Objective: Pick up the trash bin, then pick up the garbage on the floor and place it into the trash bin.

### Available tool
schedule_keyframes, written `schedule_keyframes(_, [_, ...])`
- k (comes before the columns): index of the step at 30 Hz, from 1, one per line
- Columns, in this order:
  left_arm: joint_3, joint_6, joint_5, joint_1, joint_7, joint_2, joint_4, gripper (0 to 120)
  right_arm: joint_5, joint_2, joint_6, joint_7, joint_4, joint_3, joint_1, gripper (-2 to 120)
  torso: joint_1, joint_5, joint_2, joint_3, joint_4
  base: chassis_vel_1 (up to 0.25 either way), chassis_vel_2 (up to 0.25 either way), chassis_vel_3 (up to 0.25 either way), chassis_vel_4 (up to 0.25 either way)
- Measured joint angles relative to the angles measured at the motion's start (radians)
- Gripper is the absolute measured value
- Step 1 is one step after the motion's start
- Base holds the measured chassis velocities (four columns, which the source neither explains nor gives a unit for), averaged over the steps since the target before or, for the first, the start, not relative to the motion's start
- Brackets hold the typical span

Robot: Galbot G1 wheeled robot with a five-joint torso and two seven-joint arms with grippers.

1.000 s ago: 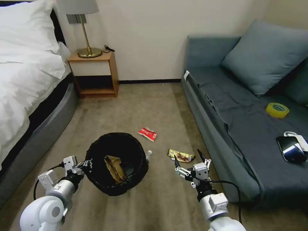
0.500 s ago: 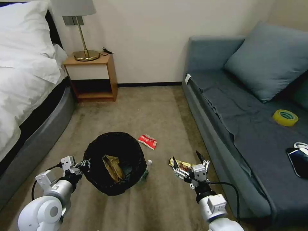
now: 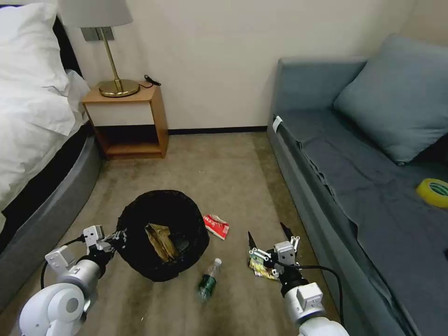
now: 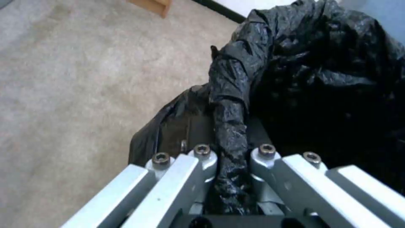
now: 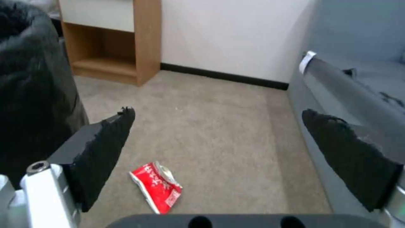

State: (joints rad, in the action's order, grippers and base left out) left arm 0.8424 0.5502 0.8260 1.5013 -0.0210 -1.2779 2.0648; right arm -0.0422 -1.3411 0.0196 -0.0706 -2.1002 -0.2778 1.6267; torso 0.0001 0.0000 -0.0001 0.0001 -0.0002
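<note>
The left gripper (image 3: 114, 237) holds the trash bin (image 3: 161, 233) by its rim at nine o'clock, jaws clenched on a fold of the black liner (image 4: 230, 126) — the mouth kept facing up, a crumpled brown bag (image 3: 160, 240) already inside. The right gripper (image 3: 270, 240) hovers with jaws spread wide over the gold wrapper (image 3: 261, 269). A bottle (image 3: 208, 279) lies at the bin's five o'clock, a red packet (image 3: 216, 226) at three. Open carpet runs ahead — the sofa (image 3: 326, 196) crowds the right arm's flank.
</note>
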Motion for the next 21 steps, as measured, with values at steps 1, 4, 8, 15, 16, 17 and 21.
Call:
schedule_keyframes(1, [0.001, 0.000, 0.000, -0.001, 0.002, 0.000, 0.000, 4, 0.022, 0.014, 0.003, 0.000, 0.011, 0.002, -0.011, 100, 0.000, -0.0001, 0.000, 0.000, 0.0000, -0.085, 0.090, 0.061, -0.044])
schedule_keyframes(4, [0.002, 0.000, 0.000, -0.002, 0.008, 0.000, 0.000, 4, 0.076, 0.061, 0.031, -0.003, 0.041, 0.013, -0.059, 100, 0.000, 0.0001, 0.000, 0.000, 0.0000, -0.032, 0.040, 0.041, -0.013])
schedule_keyframes(8, [0.001, -0.002, -0.004, -0.002, 0.018, -0.004, 0.000, 4, 0.158, 0.179, 0.076, -0.014, 0.080, 0.040, -0.134, 100, 0.000, 0.0004, 0.000, 0.000, 0.0002, 0.000, 0.000, 0.000, 0.000])
schedule_keyframes(15, [-0.004, -0.018, -0.034, 0.010, 0.043, -0.023, 0.017, 4, 0.424, 0.461, 0.143, -0.001, 0.189, 0.137, -0.310, 100, 0.000, 0.0002, 0.000, 0.000, 0.0000, 0.000, 0.000, 0.000, 0.000])
schedule_keyframes(16, [-0.004, -0.019, -0.034, 0.011, 0.045, -0.027, 0.020, 4, 0.470, 0.492, 0.150, 0.008, 0.210, 0.167, -0.349, 100, 0.000, 0.0003, 0.000, 0.000, 0.0001, 0.000, 0.000, 0.000, 0.000])
schedule_keyframes(17, [-0.004, -0.019, -0.034, 0.011, 0.045, -0.027, 0.020, 4, 0.470, 0.492, 0.150, 0.008, 0.210, 0.167, -0.349, 100, 0.000, 0.0003, 0.000, 0.000, 0.0001, 0.000, 0.000, 0.000, 0.000])
schedule_keyframes(21, [-0.005, -0.020, -0.040, 0.006, 0.047, -0.036, 0.021, 4, 0.602, 0.600, 0.168, 0.041, 0.302, 0.345, -0.552, 100, 0.000, -0.0004, 0.000, 0.000, 0.0004, 0.000, 0.000, 0.000, 0.000])
